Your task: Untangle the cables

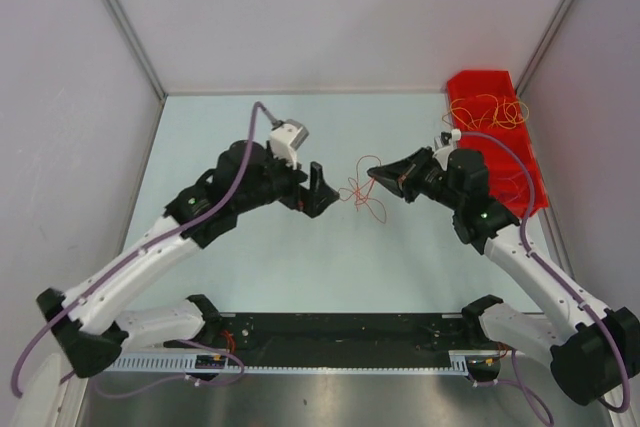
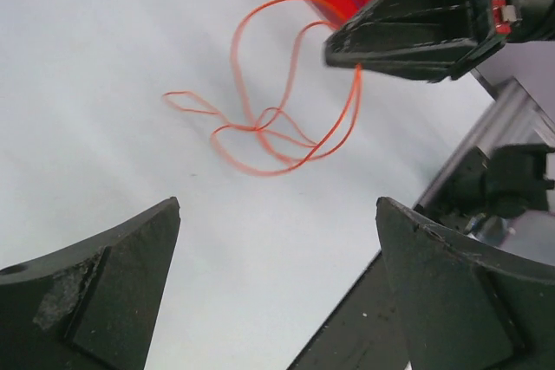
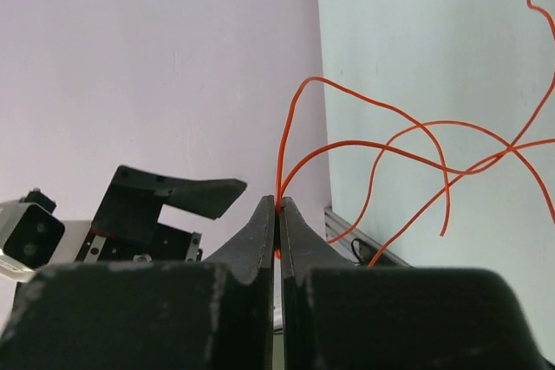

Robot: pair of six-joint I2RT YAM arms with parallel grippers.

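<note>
Pale table (image 1: 300,267) between grey walls (image 1: 60,67); a red bin (image 1: 535,182) at right holds orange cables (image 1: 485,112). One looped red cable (image 1: 362,197) hangs above mid-table, its end pinched in the right gripper (image 1: 373,173). The left gripper (image 1: 318,190) gapes nearby, empty.

My left pincer (image 2: 277,205) looks scuffed matt plastic to me; beyond it, smooth-skinned cable (image 2: 233,58) above a smooth matt worktop (image 2: 87,41).

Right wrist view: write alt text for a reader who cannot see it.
The right gripper is shut on a thin orange-red cable at its fingertips. The cable's loose loops spread out over the pale table beyond.
</note>
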